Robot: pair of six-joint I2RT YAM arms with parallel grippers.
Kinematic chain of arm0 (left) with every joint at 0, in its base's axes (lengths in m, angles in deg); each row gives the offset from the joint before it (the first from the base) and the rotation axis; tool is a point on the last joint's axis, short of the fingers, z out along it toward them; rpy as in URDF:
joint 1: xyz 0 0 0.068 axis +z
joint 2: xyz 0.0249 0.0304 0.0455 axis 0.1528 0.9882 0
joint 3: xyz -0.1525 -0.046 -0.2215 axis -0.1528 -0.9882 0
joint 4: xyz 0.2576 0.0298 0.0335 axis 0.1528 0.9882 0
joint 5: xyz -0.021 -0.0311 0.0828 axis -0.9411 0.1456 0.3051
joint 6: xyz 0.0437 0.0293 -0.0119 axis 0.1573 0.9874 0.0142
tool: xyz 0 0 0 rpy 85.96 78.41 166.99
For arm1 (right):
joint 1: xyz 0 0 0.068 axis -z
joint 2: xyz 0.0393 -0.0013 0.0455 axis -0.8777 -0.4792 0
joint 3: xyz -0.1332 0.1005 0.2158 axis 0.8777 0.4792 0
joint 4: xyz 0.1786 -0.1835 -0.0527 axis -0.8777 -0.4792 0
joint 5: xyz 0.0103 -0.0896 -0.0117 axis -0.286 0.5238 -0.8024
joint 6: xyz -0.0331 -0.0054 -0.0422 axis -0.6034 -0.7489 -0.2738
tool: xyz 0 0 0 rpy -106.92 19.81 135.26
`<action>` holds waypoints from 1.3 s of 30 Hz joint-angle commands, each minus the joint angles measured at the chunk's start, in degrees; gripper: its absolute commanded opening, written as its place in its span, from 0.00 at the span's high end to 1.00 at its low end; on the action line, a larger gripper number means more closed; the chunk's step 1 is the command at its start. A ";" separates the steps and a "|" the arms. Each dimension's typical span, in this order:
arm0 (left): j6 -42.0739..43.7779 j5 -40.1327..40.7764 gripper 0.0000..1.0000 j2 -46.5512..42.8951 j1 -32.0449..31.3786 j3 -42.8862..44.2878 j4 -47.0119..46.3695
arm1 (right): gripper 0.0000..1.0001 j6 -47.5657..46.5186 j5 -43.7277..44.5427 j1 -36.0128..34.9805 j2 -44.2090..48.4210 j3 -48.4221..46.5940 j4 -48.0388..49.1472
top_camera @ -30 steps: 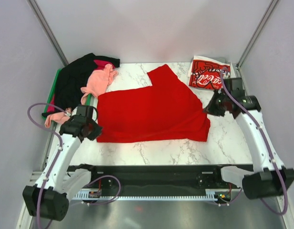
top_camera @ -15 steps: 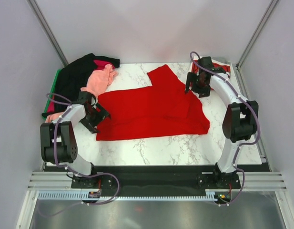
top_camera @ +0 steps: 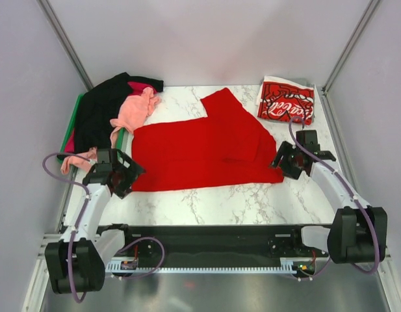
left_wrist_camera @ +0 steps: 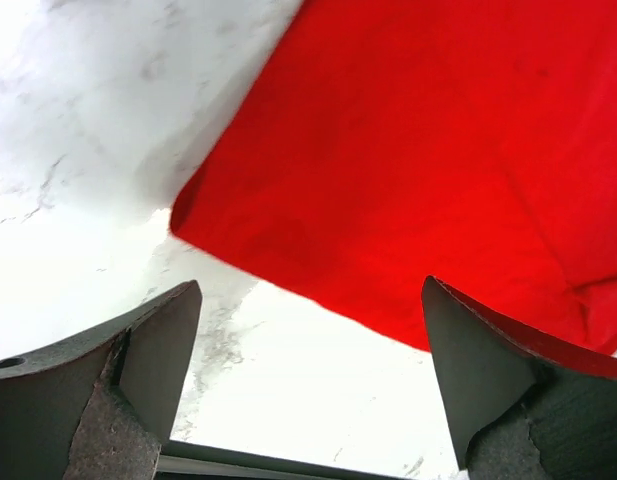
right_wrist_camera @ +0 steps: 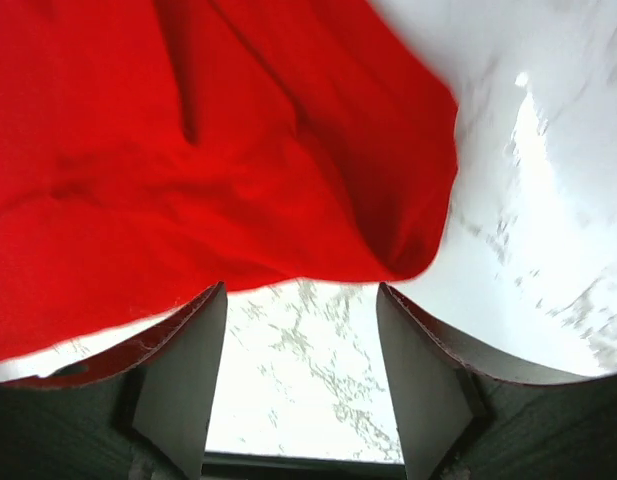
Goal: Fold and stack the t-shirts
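The large plain red t-shirt [top_camera: 206,153] lies spread flat in the middle of the marble table, one sleeve pointing to the back. My left gripper [top_camera: 127,174] sits at its near left corner, open and empty; in the left wrist view the red t-shirt's edge [left_wrist_camera: 408,170] lies just past the left gripper [left_wrist_camera: 310,283]. My right gripper [top_camera: 281,160] is at the near right corner, open over bare marble, with the red t-shirt's rounded corner [right_wrist_camera: 288,150] just beyond the right gripper [right_wrist_camera: 300,287]. A folded Coca-Cola t-shirt [top_camera: 286,102] lies at the back right.
A heap of black [top_camera: 103,107], salmon-pink [top_camera: 135,110] and magenta shirts sits on the green tray [top_camera: 73,123] at the left edge. Slanted frame posts and walls close in the table on both sides. Bare marble [top_camera: 213,205] runs along the front.
Both grippers went from shut to open and let go of the red shirt. The right arm reached out over the table, then came back to the shirt's near right corner. Its right side now lies folded in.
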 commanded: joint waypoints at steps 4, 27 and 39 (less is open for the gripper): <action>-4.74 2.41 0.04 -0.44 0.41 -5.02 -3.03 | 0.36 3.91 -4.67 -0.30 -1.94 8.91 10.15; -7.03 1.71 0.98 18.29 0.14 -5.04 -16.83 | 0.94 1.89 -4.65 5.76 -11.52 9.11 19.82; 0.18 3.29 0.98 3.18 5.41 12.83 2.94 | 1.00 1.88 -2.47 6.38 4.72 -9.82 3.23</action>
